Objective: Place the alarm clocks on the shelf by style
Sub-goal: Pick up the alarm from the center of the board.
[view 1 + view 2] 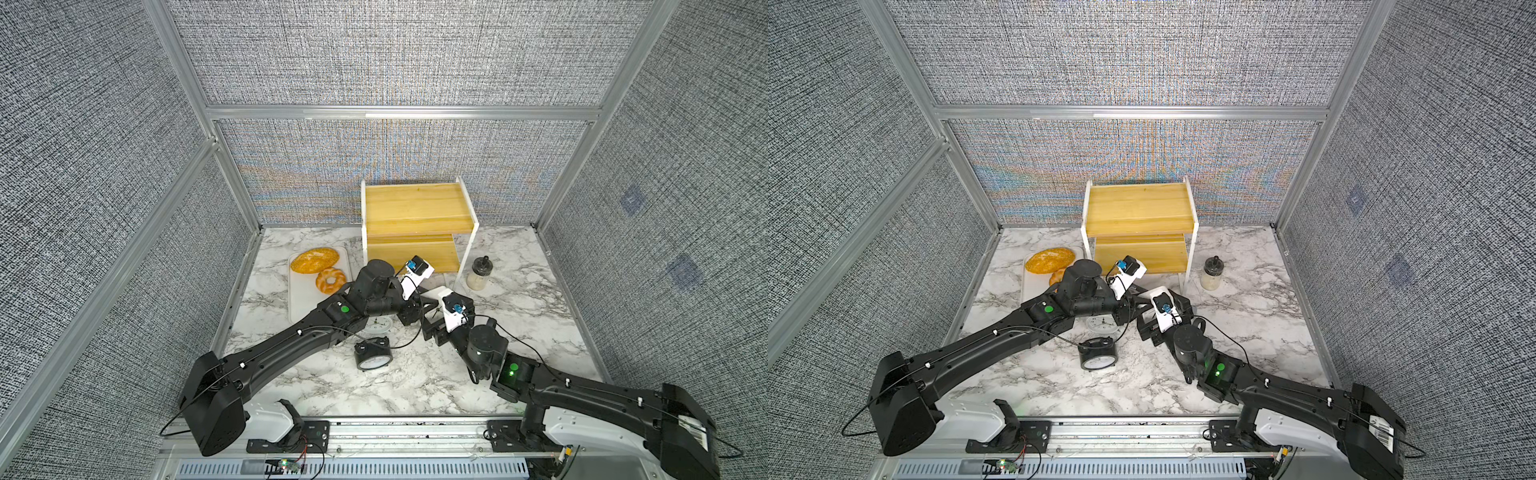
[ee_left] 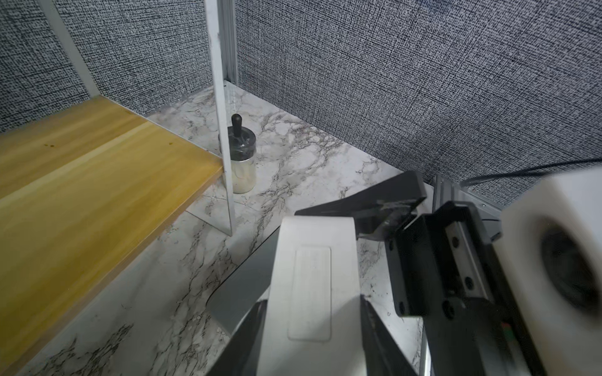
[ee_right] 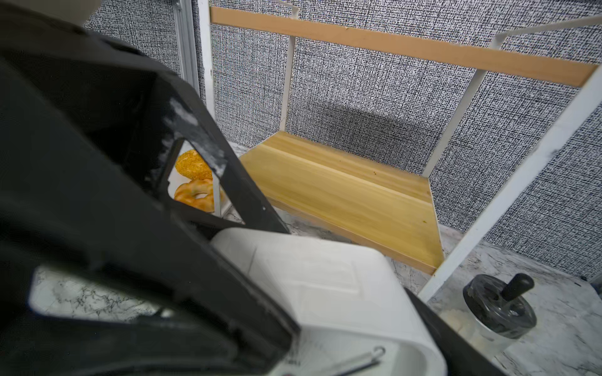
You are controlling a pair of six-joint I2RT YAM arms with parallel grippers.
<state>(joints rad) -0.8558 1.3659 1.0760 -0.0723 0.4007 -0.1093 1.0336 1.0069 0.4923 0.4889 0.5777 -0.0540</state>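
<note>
White rectangular clock is sitting between both grippers in both top views, at 6 o'clock of the shelf. Left arm is reaching in from 8 o'clock and right arm from 4 o'clock, with the wrists meeting at the clock. White round clock and black twin-bell clock are resting on the marble table, at 7 o'clock of it.

Left wrist view: left gripper is pinching the clock's sides, jaws partly closed. One right finger is sitting just off the clock's end.

Right wrist view: right gripper is straddling the clock with jaws spread wide. Can't tell if the pads are touching it.
</note>
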